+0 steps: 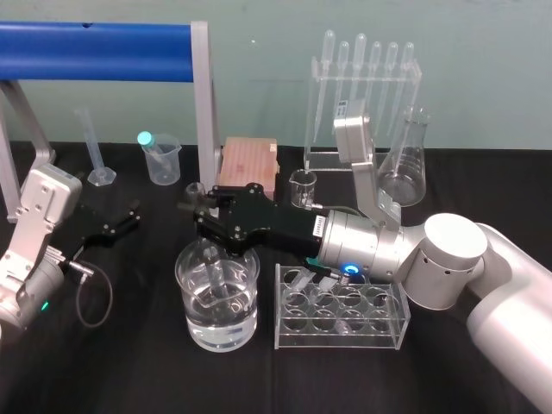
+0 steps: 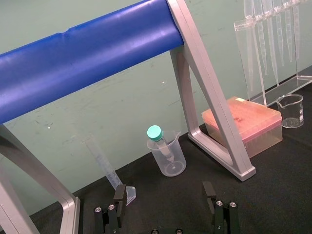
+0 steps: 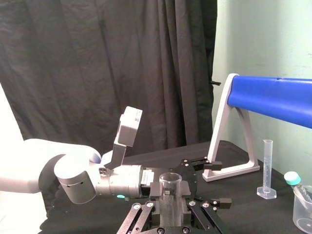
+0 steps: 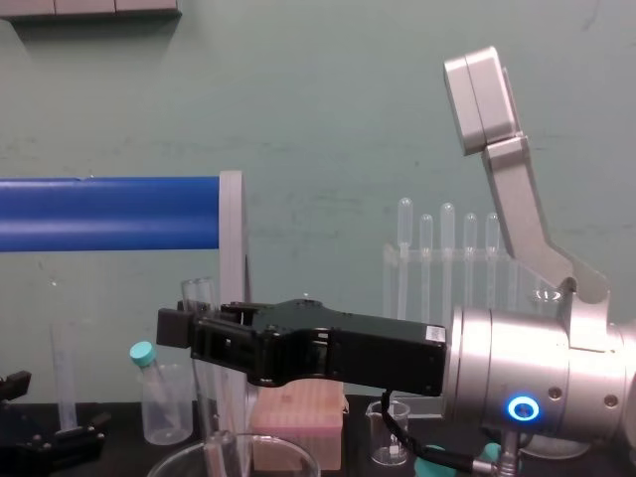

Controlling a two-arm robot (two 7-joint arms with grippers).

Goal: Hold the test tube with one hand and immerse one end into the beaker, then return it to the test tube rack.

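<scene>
My right gripper (image 1: 210,220) is shut on the test tube (image 1: 210,272), a slim clear glass tube held nearly upright. Its lower end reaches down into the beaker (image 1: 220,328), a wide clear vessel with water in it. In the chest view the test tube (image 4: 202,397) runs from the right gripper (image 4: 199,333) down to the beaker's rim (image 4: 234,452). The tube's open mouth (image 3: 170,179) shows between the fingers in the right wrist view. The clear test tube rack (image 1: 341,317) stands just right of the beaker. My left gripper (image 1: 112,226) rests open at the left, holding nothing.
At the back stand a pipette stand (image 1: 362,95), a conical flask (image 1: 404,168), a small beaker (image 1: 303,188), a pink box (image 1: 248,161), a plastic beaker (image 1: 161,158) holding a teal-capped tube, and a graduated cylinder (image 1: 97,151). A blue bar on a grey frame (image 1: 95,39) spans the back left.
</scene>
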